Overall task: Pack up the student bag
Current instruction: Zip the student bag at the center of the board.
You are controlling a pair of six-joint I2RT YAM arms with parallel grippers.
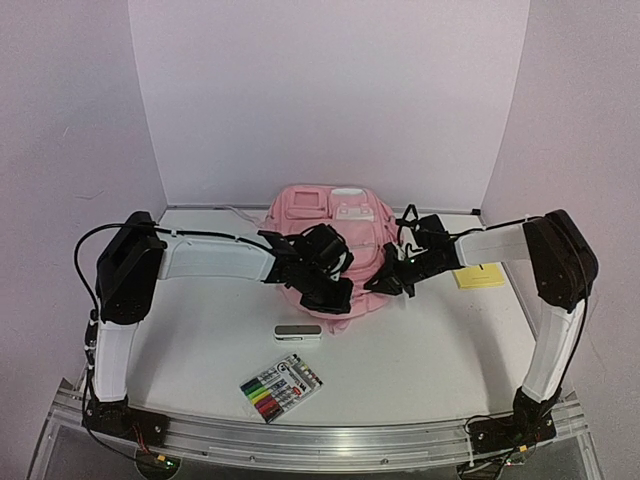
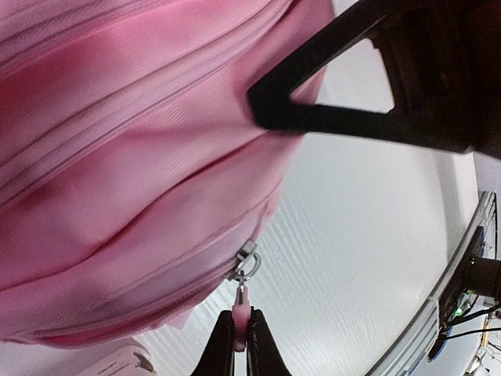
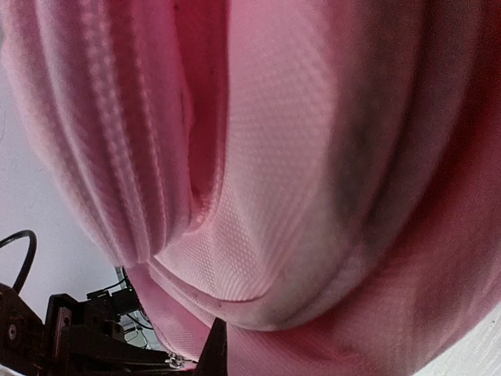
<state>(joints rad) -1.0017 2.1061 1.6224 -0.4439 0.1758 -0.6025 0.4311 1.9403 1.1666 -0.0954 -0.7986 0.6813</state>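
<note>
The pink bag (image 1: 308, 205) lay flat at the back middle of the white table (image 1: 420, 350), close to the rear wall, its top end with two small white patches (image 1: 352, 212) pointing away from the arms. Any writing on those patches was too small to read. Both arms reached in over its near end and hid much of the lower front from above. The left gripper (image 2: 241, 348) had its fingers pressed together on the pink zip pull (image 2: 242, 315), whose metal ring (image 2: 246, 261) hung from a zip line along the bag's edge. The right gripper (image 3: 213, 352) had its fingers closed, tip against the bag's woven fabric; whether any cloth was caught between them could not be told. Nearer the arms lay a small white and grey box (image 1: 298, 333), just off the bag's near edge, and beyond it a clear pack of coloured markers (image 1: 281, 388), label unreadable. A yellow pad (image 1: 478, 276) sat under the right arm, and a pale pink strap stuck out at the bag's left side.
</note>
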